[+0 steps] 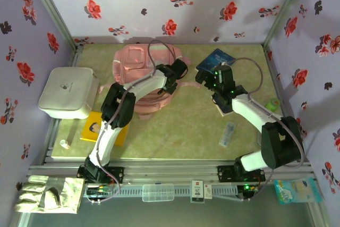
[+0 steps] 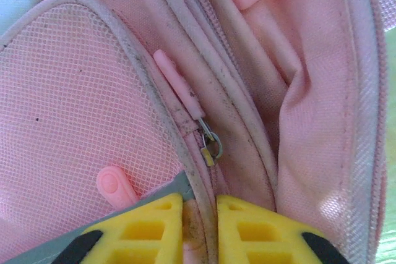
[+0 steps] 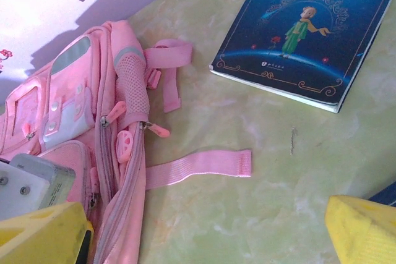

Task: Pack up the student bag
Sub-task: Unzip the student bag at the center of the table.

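The student bag [image 1: 139, 73], soft and pink, lies at the back middle of the table. My left gripper [image 1: 179, 70] is at its right side. In the left wrist view the yellow fingers [image 2: 154, 227] stand close together, pinched on the bag's grey-pink piping beside a zip, just below the metal slider [image 2: 211, 148] and its pink pull [image 2: 178, 86]. My right gripper [image 1: 209, 78] hovers to the right of the bag, open, with bare table between its fingertips [image 3: 362, 227]. A loose pink strap [image 3: 198, 166] lies flat on the table ahead of it.
A dark blue book [image 1: 215, 58] lies at the back right. A white rounded box [image 1: 66, 93] stands at the left, with a yellow book [image 1: 103, 127] in front of it. A clear plastic item and a green object [image 1: 273, 104] lie on the right.
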Available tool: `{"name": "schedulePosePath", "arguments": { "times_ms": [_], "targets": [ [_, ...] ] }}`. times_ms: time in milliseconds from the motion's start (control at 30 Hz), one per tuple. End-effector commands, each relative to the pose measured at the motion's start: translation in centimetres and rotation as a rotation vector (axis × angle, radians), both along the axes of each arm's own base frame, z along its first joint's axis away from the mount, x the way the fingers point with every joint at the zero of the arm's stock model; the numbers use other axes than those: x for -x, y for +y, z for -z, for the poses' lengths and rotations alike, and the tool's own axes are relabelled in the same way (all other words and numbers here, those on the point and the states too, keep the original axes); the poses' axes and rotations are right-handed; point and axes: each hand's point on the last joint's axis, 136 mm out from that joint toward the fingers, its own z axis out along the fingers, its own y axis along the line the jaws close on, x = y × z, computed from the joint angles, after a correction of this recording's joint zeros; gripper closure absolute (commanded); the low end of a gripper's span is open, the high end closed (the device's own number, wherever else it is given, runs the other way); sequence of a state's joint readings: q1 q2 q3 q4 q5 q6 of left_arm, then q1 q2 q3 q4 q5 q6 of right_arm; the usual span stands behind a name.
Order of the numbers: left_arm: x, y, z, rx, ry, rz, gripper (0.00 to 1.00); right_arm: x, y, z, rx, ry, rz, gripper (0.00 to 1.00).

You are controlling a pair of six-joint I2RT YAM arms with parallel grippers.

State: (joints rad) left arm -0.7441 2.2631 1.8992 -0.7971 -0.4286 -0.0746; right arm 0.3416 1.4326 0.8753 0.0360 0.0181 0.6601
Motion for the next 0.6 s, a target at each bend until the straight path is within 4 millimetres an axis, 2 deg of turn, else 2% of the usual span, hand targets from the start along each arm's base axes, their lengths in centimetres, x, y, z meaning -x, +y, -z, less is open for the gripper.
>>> {"name": "schedulePosePath", "arguments": {
  "times_ms": [0, 233, 333, 433, 567],
  "targets": [
    [-0.2, 1.4, -3.4, -0.049, -0.042, 0.044, 0.88, -0.3, 0.3, 0.5, 0.008, -0.004, -0.029, 0.01],
    [0.8, 3.5, -9.6, 0.047, -0.126, 0.051, 0.97, -1.0, 2.1, 1.2, -0.002, 0.013, -0.126, 0.01],
    [1.2, 4.5, -11.9, 0.103, -0.168, 0.055, 0.98, -1.6, 4.4, 1.2, -0.029, 0.001, -0.246, 0.01],
    [1.5, 5.1, -14.2, 0.156, -0.207, 0.056, 0.99, -1.4, 7.9, 0.2, -0.081, -0.049, -0.43, 0.1],
    [1.7, 5.7, -17.2, 0.19, -0.267, 0.064, 0.99, -2.4, 9.5, 0.5, -0.052, -0.084, -0.488, 0.19]
  ]
}}
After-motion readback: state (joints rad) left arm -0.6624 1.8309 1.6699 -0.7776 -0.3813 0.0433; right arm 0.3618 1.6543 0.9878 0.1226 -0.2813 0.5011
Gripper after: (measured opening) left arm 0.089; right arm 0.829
